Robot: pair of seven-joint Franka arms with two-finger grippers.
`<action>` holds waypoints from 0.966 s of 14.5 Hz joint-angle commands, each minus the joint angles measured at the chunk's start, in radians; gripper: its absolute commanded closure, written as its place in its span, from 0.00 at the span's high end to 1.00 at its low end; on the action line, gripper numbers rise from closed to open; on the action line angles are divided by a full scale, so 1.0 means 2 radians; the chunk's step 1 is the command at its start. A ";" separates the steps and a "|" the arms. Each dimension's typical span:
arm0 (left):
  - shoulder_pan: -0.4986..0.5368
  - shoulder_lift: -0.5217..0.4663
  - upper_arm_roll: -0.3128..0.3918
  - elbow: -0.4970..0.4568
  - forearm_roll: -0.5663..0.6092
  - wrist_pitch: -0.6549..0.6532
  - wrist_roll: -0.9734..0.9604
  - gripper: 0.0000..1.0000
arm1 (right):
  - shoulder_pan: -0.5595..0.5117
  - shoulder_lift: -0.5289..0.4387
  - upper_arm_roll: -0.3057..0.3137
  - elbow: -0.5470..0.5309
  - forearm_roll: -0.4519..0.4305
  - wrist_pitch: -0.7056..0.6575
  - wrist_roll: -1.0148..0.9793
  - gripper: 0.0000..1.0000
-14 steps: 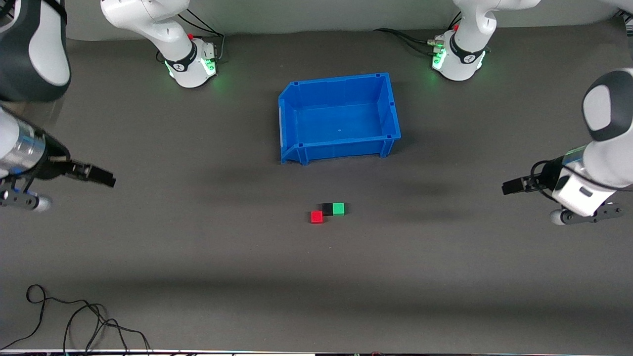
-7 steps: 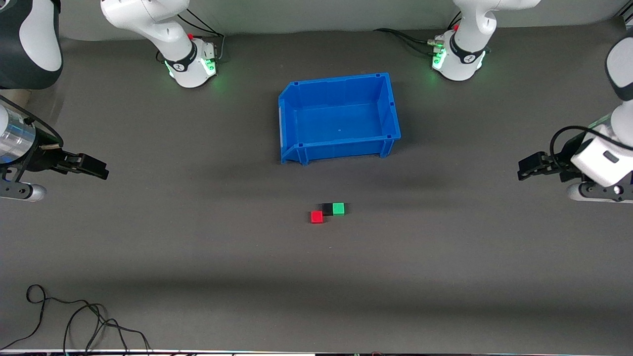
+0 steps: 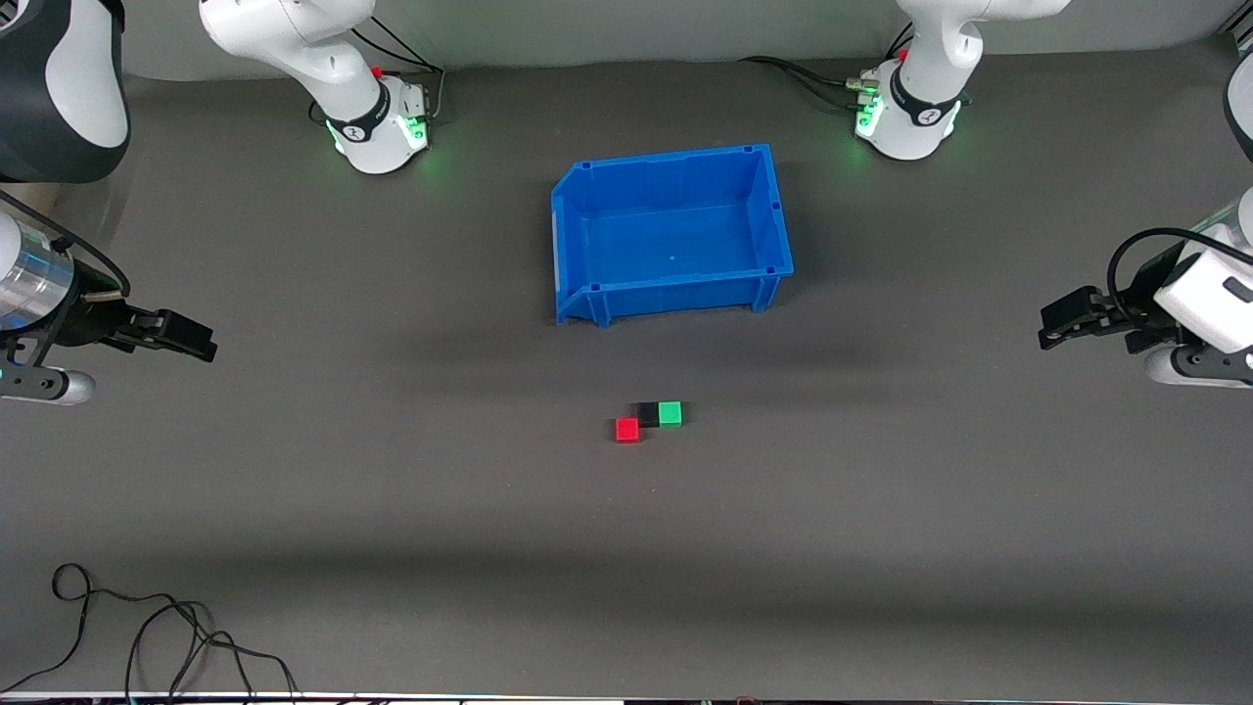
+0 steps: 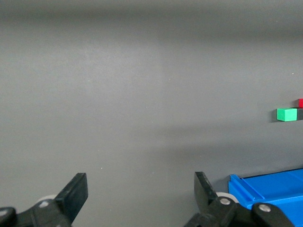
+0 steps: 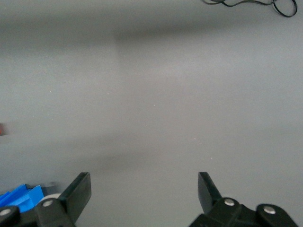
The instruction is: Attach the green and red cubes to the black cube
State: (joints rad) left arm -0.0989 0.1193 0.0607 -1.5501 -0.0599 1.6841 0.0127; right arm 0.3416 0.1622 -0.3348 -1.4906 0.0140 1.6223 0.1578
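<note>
The red cube [image 3: 627, 430], the black cube [image 3: 648, 413] and the green cube [image 3: 671, 413] lie together on the table, nearer to the front camera than the blue bin. The green cube sits against the black cube's side toward the left arm's end. The red cube sits at the black cube's nearer corner toward the right arm's end. My left gripper [image 3: 1062, 323] is open and empty over the left arm's end of the table. Its wrist view shows the green cube [image 4: 287, 114] and a red cube edge [image 4: 300, 102]. My right gripper [image 3: 191, 338] is open and empty over the right arm's end.
A blue bin [image 3: 568, 211] stands empty mid-table between the two bases, and its corner shows in both wrist views [image 4: 270, 187] [image 5: 19, 195]. A black cable [image 3: 147, 636] lies coiled at the near corner toward the right arm's end.
My left gripper has drawn back toward the left arm's end of the table. My right gripper has shifted slightly toward its own end. The cubes have not moved.
</note>
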 commanded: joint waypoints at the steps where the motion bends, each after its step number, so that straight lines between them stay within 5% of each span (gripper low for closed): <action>1: -0.003 0.000 0.001 0.014 0.008 -0.018 0.006 1.00 | 0.003 0.006 0.000 0.015 -0.003 0.002 -0.014 1.00; 3: -0.003 -0.001 0.000 0.014 0.007 -0.018 -0.004 1.00 | -0.015 0.002 0.032 0.014 -0.003 0.000 -0.011 1.00; 5: -0.003 -0.001 0.000 0.016 0.007 -0.025 -0.013 1.00 | -0.104 -0.002 0.131 0.015 -0.010 -0.002 -0.010 1.00; 9: -0.003 -0.001 0.000 0.017 0.007 -0.033 -0.016 1.00 | -0.229 -0.002 0.241 0.013 -0.010 -0.003 -0.015 1.00; 14: -0.003 -0.001 0.001 0.018 0.009 -0.039 -0.009 1.00 | -0.233 -0.001 0.255 0.013 -0.023 0.000 -0.014 1.00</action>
State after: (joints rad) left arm -0.0988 0.1193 0.0606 -1.5344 -0.0594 1.6388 0.0006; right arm -0.1247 0.1613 0.1648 -1.4748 -0.0033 1.6278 0.1411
